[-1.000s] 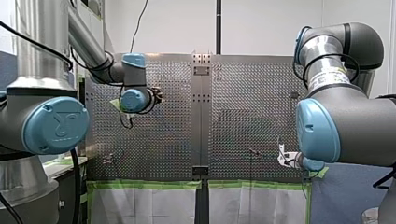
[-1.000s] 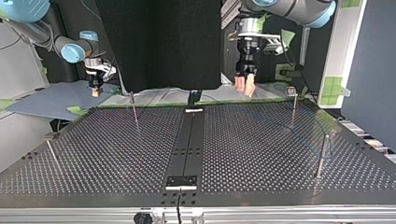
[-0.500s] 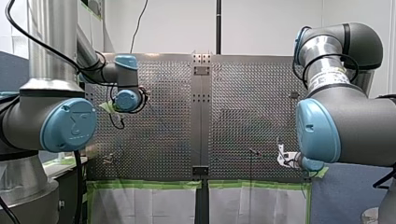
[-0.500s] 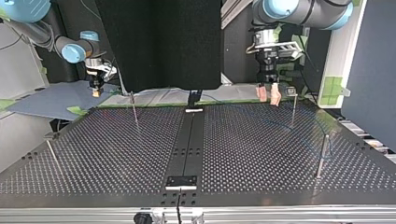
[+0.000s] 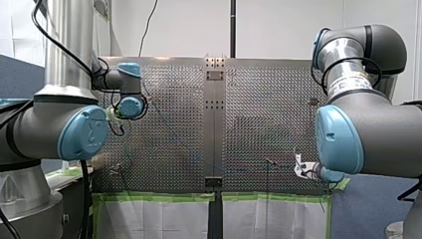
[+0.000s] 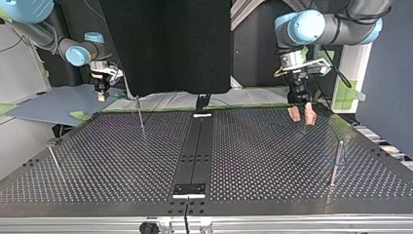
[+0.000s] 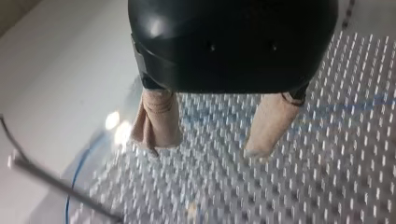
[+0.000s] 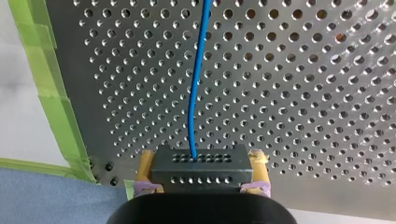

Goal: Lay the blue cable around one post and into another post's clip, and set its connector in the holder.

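Top view: my left gripper (image 6: 301, 116) has swung rightward, fingers apart, empty.
My right gripper (image 8: 201, 156): fingers clamped on thin blue cable's (image 8: 196, 84) black block connector (image 8: 201, 175).
Meaning: left likely approaching cable.

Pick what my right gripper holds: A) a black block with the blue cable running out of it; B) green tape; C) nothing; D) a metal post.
A: in the right wrist view, my right gripper is clamped on both sides of the black block, and the blue cable runs out of it.
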